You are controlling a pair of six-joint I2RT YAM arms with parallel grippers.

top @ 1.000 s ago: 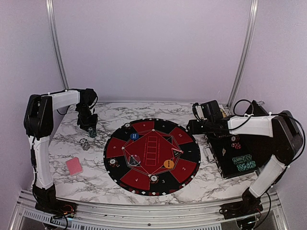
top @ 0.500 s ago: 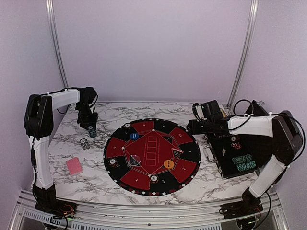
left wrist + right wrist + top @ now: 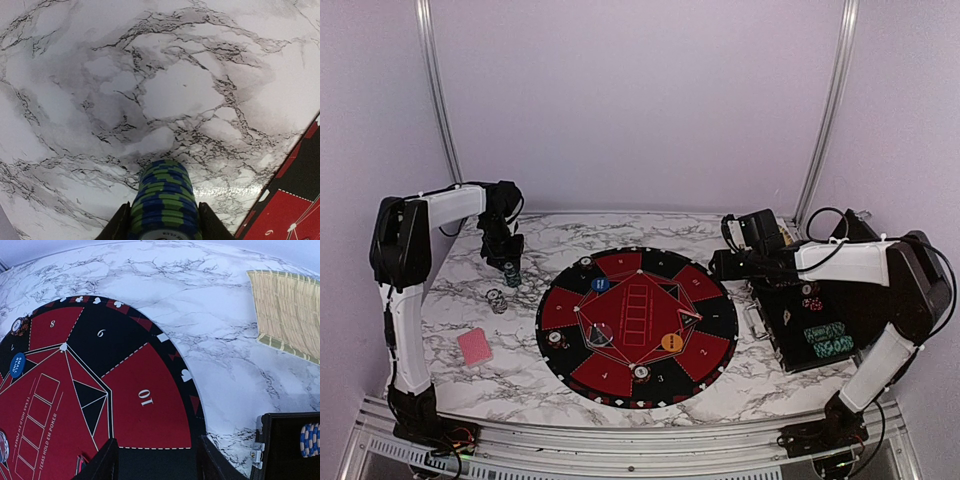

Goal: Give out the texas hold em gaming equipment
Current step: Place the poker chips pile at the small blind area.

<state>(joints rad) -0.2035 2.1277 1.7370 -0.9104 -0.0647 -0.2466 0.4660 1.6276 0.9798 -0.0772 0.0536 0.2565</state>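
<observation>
Marble counter (image 3: 500, 385): round black-and-red mat (image 3: 620, 312) at centre, black case (image 3: 785, 325) just beside its right edge, with chips inside. Pink-backed cards (image 3: 475, 346) lie on the counter left of the mat, apart from it. Left fingers (image 3: 120, 226) closed on a blue-green chip stack (image 3: 164, 202) over bare counter by the mat's far-left edge; contact with the counter cannot be told. Right fingers (image 3: 104, 462) spread, holding nothing, over mat sector 10. Blue button (image 3: 600, 284) and orange button (image 3: 671, 342) sit on the mat.
</observation>
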